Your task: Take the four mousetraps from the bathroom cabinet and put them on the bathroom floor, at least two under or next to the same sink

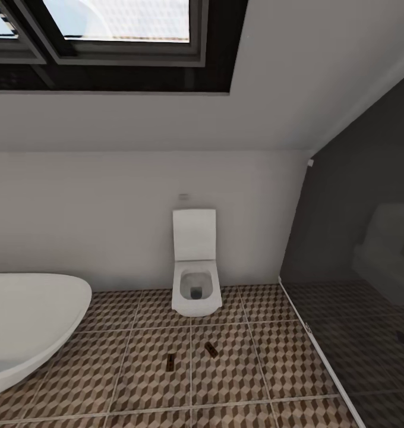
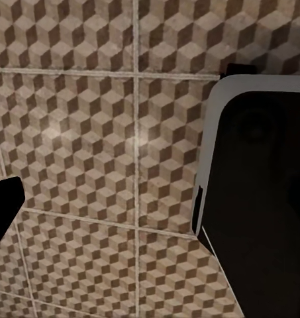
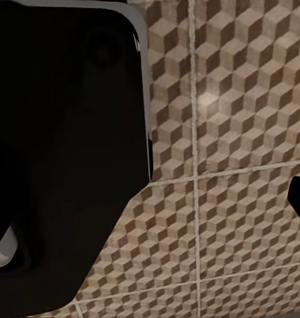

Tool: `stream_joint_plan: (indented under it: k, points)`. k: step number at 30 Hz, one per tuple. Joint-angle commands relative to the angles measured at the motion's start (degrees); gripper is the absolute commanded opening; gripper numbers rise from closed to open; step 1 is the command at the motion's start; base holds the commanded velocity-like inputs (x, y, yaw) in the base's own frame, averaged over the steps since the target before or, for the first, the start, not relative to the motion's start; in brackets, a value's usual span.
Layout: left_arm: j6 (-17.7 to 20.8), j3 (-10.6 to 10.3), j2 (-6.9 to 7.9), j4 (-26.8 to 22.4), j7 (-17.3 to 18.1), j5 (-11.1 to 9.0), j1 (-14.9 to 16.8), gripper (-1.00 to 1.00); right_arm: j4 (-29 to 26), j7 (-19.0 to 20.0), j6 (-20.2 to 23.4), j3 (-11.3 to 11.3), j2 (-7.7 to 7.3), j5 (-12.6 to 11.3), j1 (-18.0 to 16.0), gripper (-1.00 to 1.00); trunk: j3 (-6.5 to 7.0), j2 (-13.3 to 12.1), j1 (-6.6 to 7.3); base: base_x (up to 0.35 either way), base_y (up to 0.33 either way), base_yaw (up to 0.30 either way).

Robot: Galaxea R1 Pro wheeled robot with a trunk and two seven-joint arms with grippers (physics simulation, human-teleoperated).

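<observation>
Cube-patterned brown, beige and white bathroom floor tiles [image 1: 237, 368] with pale grout lines spread across the near ground. Two small flat brown wooden mousetraps lie on them, one [image 1: 170, 360] nearer and to the left, the other [image 1: 211, 349] slightly farther right, well apart from each other. At the near left curves the rim of a white oval bathtub [image 1: 30, 315]. A dark smoked-glass shower enclosure [image 1: 368, 285] stands on the right. Farther back, a white wall-hung toilet [image 1: 195, 279] with its lid raised sits against the pale wall, below a dark-framed window [image 1: 107, 41]. Both wrist views look down on the tiles past dark robot parts; whether either gripper is wide or narrow I cannot tell.
</observation>
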State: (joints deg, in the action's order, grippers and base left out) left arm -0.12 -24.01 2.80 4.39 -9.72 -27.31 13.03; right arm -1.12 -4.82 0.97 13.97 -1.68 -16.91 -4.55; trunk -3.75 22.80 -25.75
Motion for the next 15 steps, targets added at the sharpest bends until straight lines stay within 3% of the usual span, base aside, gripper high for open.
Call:
stream_joint_plan:
  k: [1,7,15]
  points:
    - [0.0,-0.49,-0.07,0.08,-0.04,-0.47,0.06,1.0,-0.1,-0.17,0.08,0.48,-0.02,-0.54,-0.02,1.0,-0.12,0.12,-0.03,0.0,0.0,0.0]
    - [0.09,-0.45,-0.44,0.09,-0.04,-0.47,-0.49,1.0,-0.18,-0.18,-0.05,0.41,-0.06,-0.57,-0.02,1.0,-0.12,0.12,-0.03,0.0,0.0,0.0]
    - [0.1,-0.43,-0.83,0.16,0.21,-0.47,-3.87,1.0,-0.26,-0.19,-0.09,0.37,-0.1,-0.61,-0.02,1.0,-0.12,0.12,-0.03,0.0,0.0,0.0]
